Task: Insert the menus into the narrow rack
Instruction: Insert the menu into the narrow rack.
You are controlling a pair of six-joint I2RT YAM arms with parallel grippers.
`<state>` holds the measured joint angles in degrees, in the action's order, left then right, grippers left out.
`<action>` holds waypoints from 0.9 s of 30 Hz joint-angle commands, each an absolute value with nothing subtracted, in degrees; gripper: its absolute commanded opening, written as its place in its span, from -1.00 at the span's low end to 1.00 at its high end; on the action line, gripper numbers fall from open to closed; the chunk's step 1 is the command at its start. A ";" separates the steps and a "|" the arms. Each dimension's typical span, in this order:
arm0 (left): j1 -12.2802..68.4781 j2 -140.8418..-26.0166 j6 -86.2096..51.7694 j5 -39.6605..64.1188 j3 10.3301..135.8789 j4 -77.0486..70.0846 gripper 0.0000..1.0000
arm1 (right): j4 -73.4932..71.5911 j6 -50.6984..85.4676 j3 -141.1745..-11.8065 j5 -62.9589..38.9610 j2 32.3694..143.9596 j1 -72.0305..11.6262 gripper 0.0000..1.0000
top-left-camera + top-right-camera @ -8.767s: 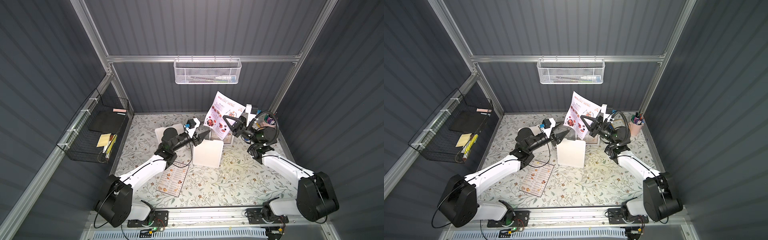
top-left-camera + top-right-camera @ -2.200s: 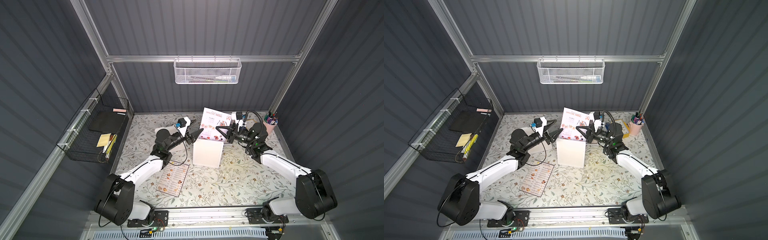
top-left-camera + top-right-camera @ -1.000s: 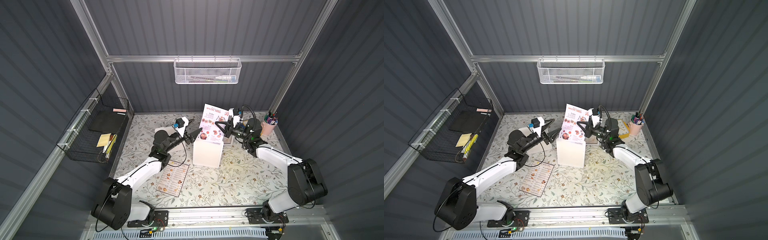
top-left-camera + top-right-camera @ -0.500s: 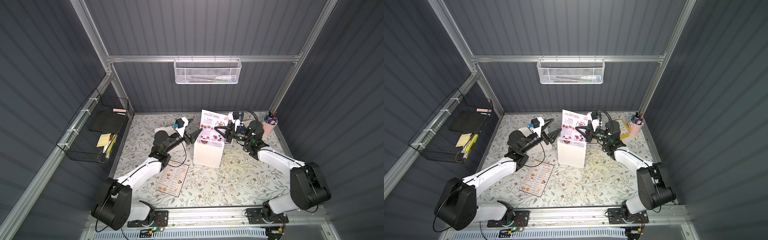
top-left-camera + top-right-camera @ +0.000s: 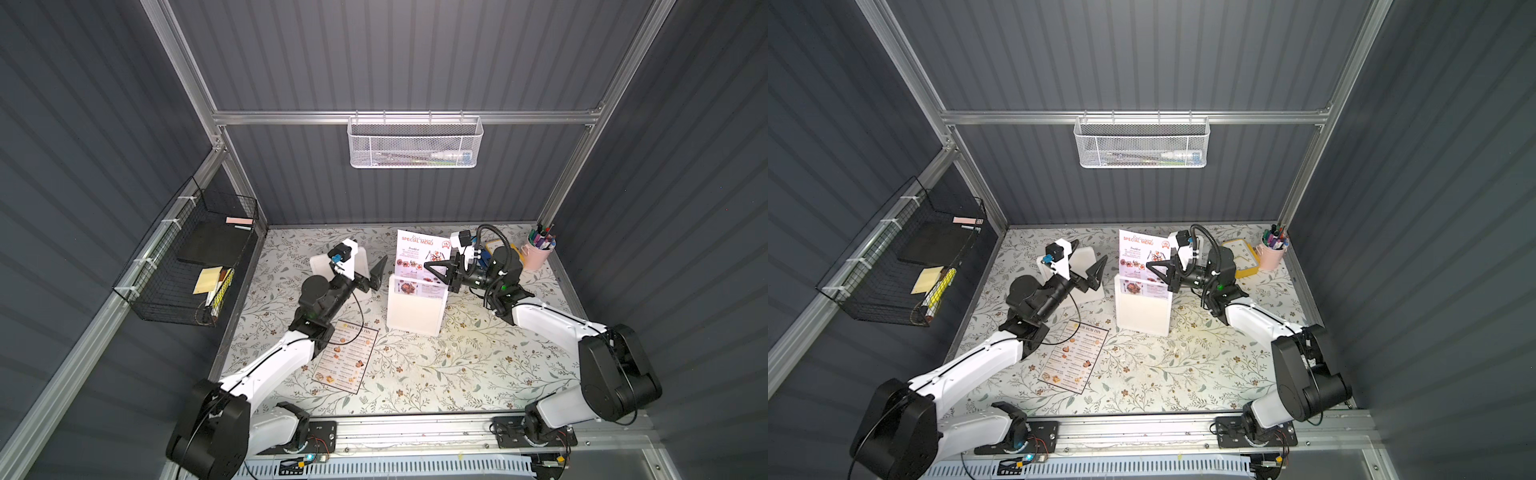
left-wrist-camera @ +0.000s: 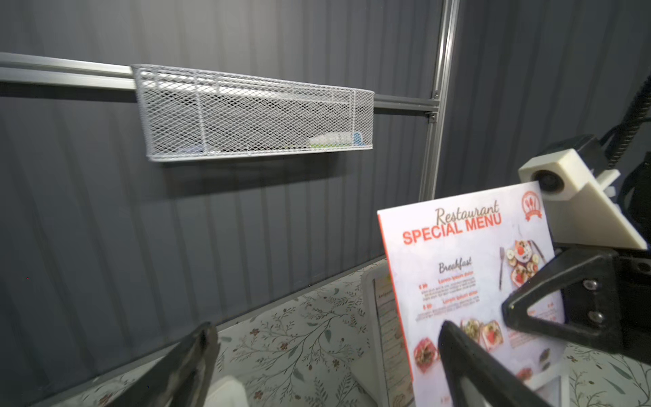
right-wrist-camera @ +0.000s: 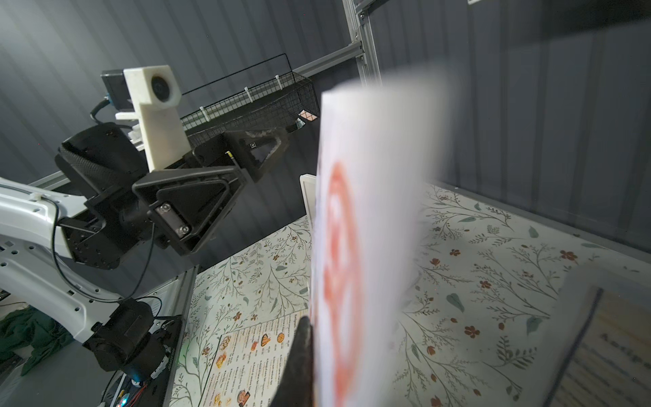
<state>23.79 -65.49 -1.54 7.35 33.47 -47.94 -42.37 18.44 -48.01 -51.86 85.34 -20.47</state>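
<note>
The pale lavender menu (image 5: pixel 419 257) with a red title stands upright, its lower part inside the white narrow rack (image 5: pixel 415 311) at the table's middle. My right gripper (image 5: pixel 434 268) is shut on that menu's right edge; in the right wrist view the gripper (image 7: pixel 313 327) shows one dark finger pressed against the blurred sheet (image 7: pixel 363 211). Left of the rack, my left gripper (image 5: pixel 1086 257) hangs open and holds nothing, its jaws wide apart (image 6: pixel 327 331) beside the menu (image 6: pixel 468 267). A black-bordered DIM SUM INN menu (image 5: pixel 345 357) lies flat near the left arm.
A blank white flat holder (image 5: pixel 1088 253) stands behind the left gripper. A yellow-framed board (image 5: pixel 1239 255) and a pink pen cup (image 5: pixel 538 254) sit at the back right. A black wire basket (image 5: pixel 195 266) hangs on the left wall, a white mesh basket (image 5: pixel 415 143) on the back wall.
The lavender menu has straightened and gone lower into the rack with the right gripper. My left gripper has opened wider and moved to the left of the rack.
</note>
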 commanded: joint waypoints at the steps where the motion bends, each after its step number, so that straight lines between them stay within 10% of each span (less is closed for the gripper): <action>1: 23.55 -59.45 -2.91 2.89 27.41 -52.06 0.98 | -43.24 16.94 -47.75 -52.30 85.24 -20.74 -1.00; 8: 23.55 -57.47 -5.40 -3.18 20.66 -55.15 0.99 | -43.05 16.96 -47.73 -51.59 84.87 -20.79 -0.90; 16: 23.55 -50.72 -5.63 -1.36 15.96 -58.15 0.98 | -41.18 16.41 -48.95 -48.98 83.43 -20.74 -0.36; 20: 23.55 -52.54 -5.37 -1.23 16.72 -58.47 0.98 | -40.13 16.05 -49.54 -48.50 82.45 -20.70 -1.00; 27: 23.55 -53.87 -5.36 -1.32 17.45 -58.26 0.98 | -38.94 15.27 -48.91 -48.68 82.12 -20.74 -1.00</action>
<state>23.79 -54.15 -4.56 -0.95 16.45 -57.01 -39.20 16.78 -48.12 -48.73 82.81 -20.47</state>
